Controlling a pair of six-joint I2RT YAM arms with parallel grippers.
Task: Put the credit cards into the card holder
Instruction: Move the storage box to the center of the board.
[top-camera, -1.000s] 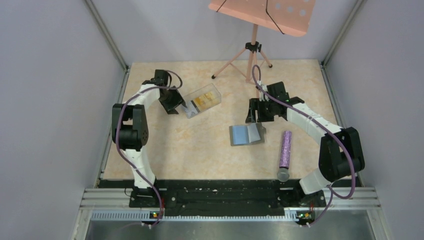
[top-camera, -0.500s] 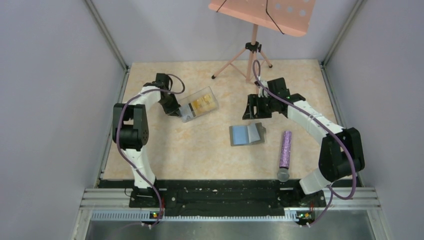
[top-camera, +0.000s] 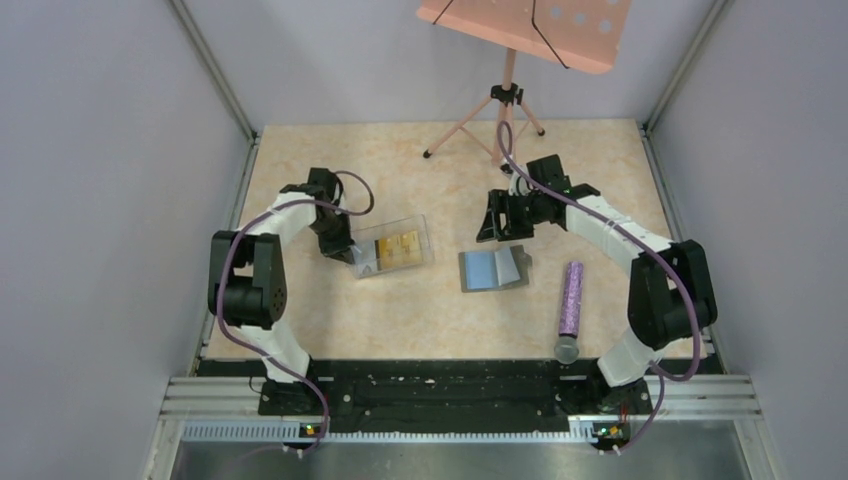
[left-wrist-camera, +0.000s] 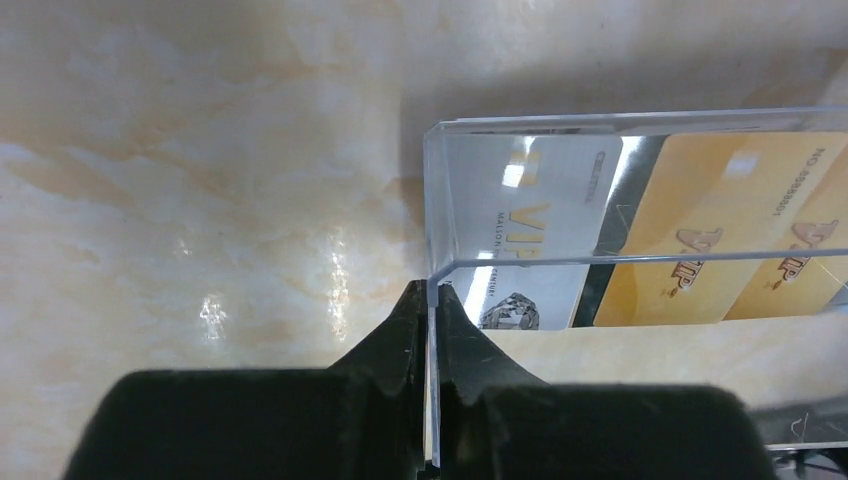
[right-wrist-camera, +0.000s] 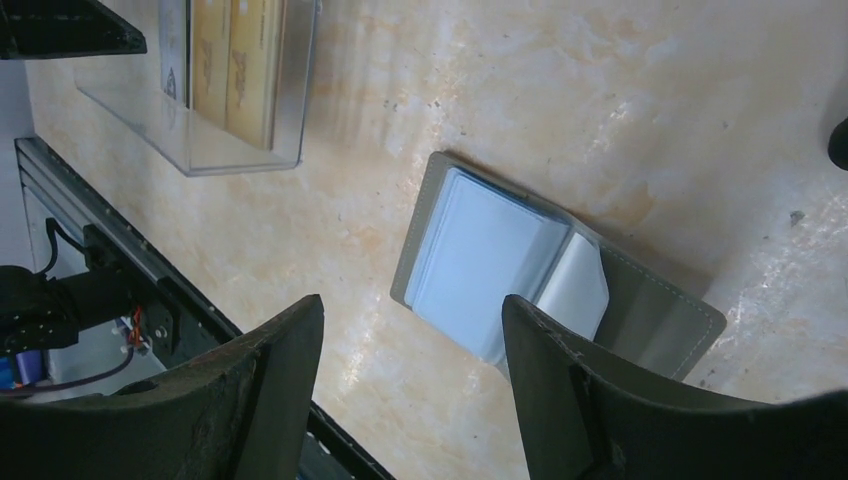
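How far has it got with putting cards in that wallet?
Early on. The card holder lies open; whether it holds a card is unclear. In hand: the left fingers pinch the clear box by its wall. Left: the credit cards sit inside it; the right fingers are open, empty.

Credit cards (left-wrist-camera: 530, 230): four are showing through the box wall (one whitish, one black, two orange (left-wrist-camera: 700, 240)).
Card holder (top-camera: 492, 269): one is lying open.
Clear box (top-camera: 390, 247): one is holding the cards.
Purple cylinder (top-camera: 571, 298): one is lying flat.
Music stand (top-camera: 525, 20): one is standing at the back.
Robot arms (top-camera: 610, 225): two are reaching in.
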